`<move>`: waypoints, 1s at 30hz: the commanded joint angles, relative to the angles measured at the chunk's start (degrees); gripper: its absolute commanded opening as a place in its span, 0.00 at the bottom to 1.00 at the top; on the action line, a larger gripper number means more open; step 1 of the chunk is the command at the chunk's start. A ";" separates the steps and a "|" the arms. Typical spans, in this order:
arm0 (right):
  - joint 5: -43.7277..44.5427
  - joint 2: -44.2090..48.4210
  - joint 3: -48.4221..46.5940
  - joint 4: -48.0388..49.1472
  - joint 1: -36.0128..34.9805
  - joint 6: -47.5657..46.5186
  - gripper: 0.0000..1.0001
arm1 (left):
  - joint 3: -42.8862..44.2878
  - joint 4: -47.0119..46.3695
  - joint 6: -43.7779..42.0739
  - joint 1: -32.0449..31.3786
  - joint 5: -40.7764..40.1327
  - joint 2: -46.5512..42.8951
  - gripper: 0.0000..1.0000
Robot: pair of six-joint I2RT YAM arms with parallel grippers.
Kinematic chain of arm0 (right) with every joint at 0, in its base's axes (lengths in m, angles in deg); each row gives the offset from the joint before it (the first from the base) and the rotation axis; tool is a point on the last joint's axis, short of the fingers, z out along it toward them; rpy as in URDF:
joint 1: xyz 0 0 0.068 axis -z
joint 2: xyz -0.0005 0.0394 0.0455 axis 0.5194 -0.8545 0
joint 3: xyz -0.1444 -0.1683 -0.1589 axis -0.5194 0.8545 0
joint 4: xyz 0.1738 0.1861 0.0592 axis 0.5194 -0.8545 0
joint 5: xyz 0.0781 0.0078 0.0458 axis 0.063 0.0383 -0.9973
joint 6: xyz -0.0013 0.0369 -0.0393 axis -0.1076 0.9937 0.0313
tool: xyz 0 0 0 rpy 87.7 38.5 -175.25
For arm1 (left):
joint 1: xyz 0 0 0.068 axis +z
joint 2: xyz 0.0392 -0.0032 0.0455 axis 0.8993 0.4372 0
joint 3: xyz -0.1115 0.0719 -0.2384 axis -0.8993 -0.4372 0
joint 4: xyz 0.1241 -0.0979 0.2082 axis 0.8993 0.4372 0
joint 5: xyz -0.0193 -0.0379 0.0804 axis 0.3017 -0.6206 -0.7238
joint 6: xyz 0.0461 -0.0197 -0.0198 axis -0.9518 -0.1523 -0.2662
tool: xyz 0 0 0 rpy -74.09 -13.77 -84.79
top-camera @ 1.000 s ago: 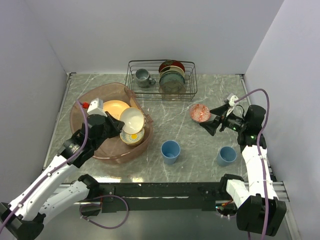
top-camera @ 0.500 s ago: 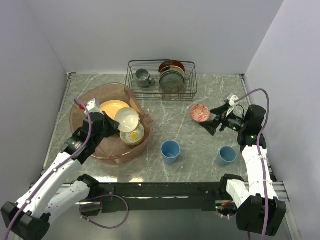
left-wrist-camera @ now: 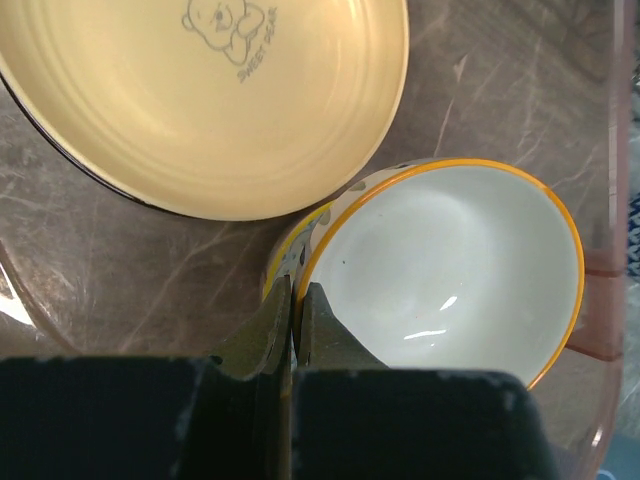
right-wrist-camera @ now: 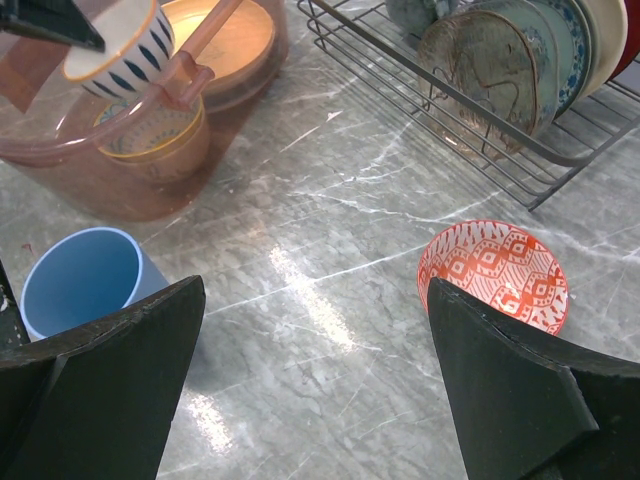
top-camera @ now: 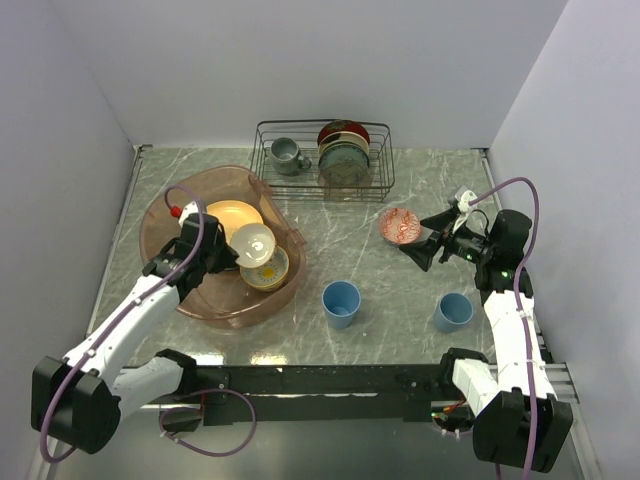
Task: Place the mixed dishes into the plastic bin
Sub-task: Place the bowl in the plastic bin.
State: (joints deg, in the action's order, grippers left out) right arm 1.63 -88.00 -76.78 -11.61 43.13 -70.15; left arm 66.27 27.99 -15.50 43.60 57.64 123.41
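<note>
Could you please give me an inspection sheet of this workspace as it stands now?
Surface: grey marble table, nothing spilled.
Job's things: cream bowl held over the bin, yellow plate inside it; red-patterned bowl and two blue cups on the table.
Clutter: wire rack holding a grey mug and upright plates.
Grippers: left gripper, jaws shut on the cream bowl's rim; right gripper open above the table.
Cables: a purple cable looped along each arm.
Surroundings: plain walls; nothing else seen.
</note>
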 commanded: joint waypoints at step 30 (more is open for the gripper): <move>0.80 -0.06 0.39 2.28 0.29 -0.97 1.00 | 3.68 -1.72 -5.27 0.52 5.89 -2.32 0.95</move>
State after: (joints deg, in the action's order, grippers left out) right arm 1.83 -88.03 -76.47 -11.48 43.13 -70.20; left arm 65.40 26.46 -18.41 43.86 63.54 125.64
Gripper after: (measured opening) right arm 0.996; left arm 0.899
